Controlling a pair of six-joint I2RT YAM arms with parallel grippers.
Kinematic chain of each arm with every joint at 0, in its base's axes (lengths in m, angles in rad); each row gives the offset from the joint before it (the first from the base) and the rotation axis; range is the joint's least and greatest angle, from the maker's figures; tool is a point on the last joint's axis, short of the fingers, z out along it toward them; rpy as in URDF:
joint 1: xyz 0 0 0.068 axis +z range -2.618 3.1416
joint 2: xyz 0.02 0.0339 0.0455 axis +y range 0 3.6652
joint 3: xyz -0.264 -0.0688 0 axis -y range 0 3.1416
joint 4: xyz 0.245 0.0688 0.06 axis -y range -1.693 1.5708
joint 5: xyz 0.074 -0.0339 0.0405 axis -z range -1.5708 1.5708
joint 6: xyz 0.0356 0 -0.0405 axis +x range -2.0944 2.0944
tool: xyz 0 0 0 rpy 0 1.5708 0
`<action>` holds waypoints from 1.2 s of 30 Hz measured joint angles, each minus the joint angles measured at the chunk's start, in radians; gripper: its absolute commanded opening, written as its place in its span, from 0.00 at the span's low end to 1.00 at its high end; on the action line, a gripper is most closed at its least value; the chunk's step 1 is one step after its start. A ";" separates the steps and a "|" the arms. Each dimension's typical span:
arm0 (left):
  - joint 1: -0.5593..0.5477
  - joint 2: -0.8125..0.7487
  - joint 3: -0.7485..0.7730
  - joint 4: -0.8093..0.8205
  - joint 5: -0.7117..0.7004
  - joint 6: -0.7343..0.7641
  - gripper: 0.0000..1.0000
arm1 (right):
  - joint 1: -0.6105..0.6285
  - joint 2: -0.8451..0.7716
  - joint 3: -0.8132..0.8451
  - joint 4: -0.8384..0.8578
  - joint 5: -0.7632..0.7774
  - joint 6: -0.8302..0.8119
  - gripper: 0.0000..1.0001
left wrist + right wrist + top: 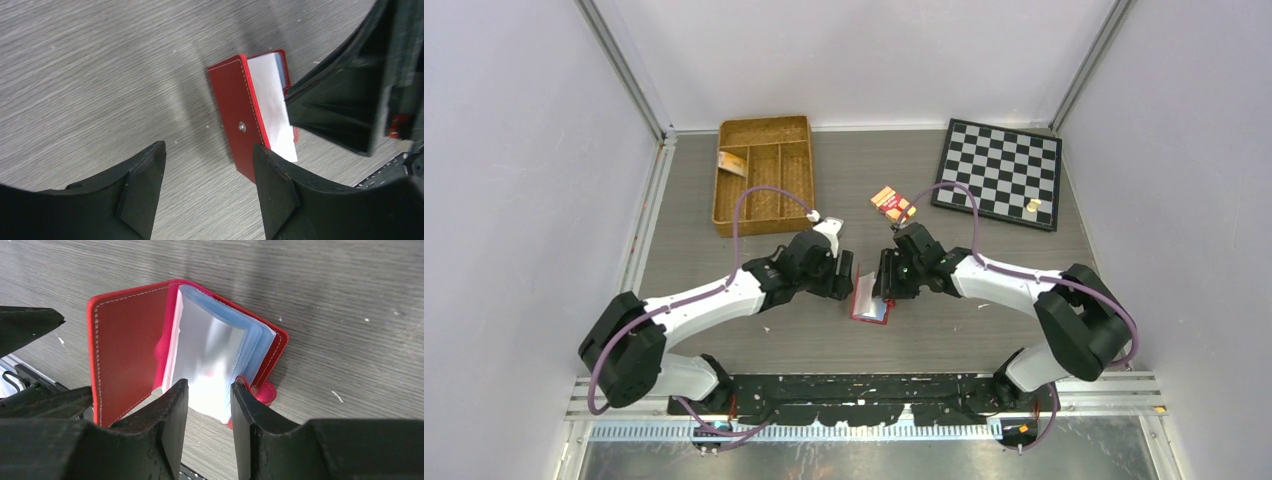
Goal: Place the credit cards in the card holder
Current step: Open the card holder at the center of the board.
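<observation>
Lying open on the tabletop between the two arms, the card holder is a small red leather-like wallet with pale stitching. Its cover is folded back, and clear bluish plastic sleeves fan out from the spine.

The right pincer sits at the near edge of those sleeves with its jaws narrowly apart. The sheets are wider than the gap and run beneath both fingers, so it looks to be steadying them rather than clamping anything. I cannot confirm that it touches them. The left pincer is just beside the cover's outer face, jaws wide and empty.

The only credit card I can make out is a tan one in a left-hand compartment of the wicker tray, well apart from the holder. An orange-and-red pack lies near the chessboard.

The card should be light, thin, stiff and slick. Lying flat against the wicker, it gives little to pinch. It is best tipped up against a compartment wall and gripped across its faces near one short end, which leaves the other end free to lead into a sleeve.

The holder is light and floppy, likely to slide or fold shut when pushed. The sleeves are flimsy and crease easily. Pinning the stiffer cover is probably safer than squeezing the plastic.
</observation>
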 measured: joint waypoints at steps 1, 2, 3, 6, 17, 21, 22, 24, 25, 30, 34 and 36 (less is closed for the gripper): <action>0.000 0.012 0.005 0.011 0.008 -0.005 0.67 | 0.000 0.009 -0.006 0.013 -0.003 0.009 0.43; 0.000 0.025 0.008 0.026 0.023 -0.010 0.69 | 0.000 0.020 -0.013 0.024 -0.007 0.019 0.44; 0.000 0.032 0.009 0.035 0.032 -0.013 0.70 | 0.000 0.027 -0.019 0.032 -0.010 0.024 0.44; 0.000 0.054 0.009 0.066 0.060 -0.027 0.73 | 0.000 0.039 -0.027 0.043 -0.014 0.039 0.44; 0.000 0.109 0.018 0.135 0.114 -0.059 0.84 | 0.000 0.056 -0.035 0.097 -0.022 0.070 0.45; 0.000 0.117 0.025 0.154 0.131 -0.063 0.85 | 0.000 0.056 -0.040 0.108 -0.021 0.075 0.45; 0.000 0.117 0.025 0.155 0.134 -0.064 0.86 | 0.000 0.056 -0.040 0.110 -0.021 0.076 0.45; 0.000 0.117 0.026 0.158 0.140 -0.064 0.86 | 0.000 0.056 -0.042 0.114 -0.021 0.078 0.45; 0.000 0.117 0.026 0.161 0.145 -0.064 0.86 | 0.000 0.056 -0.042 0.114 -0.021 0.078 0.45; 0.000 0.117 0.026 0.175 0.154 -0.063 0.80 | 0.000 0.056 -0.042 0.114 -0.021 0.082 0.45; 0.000 0.117 0.026 0.154 0.130 -0.055 0.71 | 0.000 0.056 -0.047 0.125 -0.024 0.093 0.45; 0.000 0.117 0.026 0.129 0.106 -0.052 0.67 | 0.000 0.056 -0.052 0.137 -0.029 0.101 0.45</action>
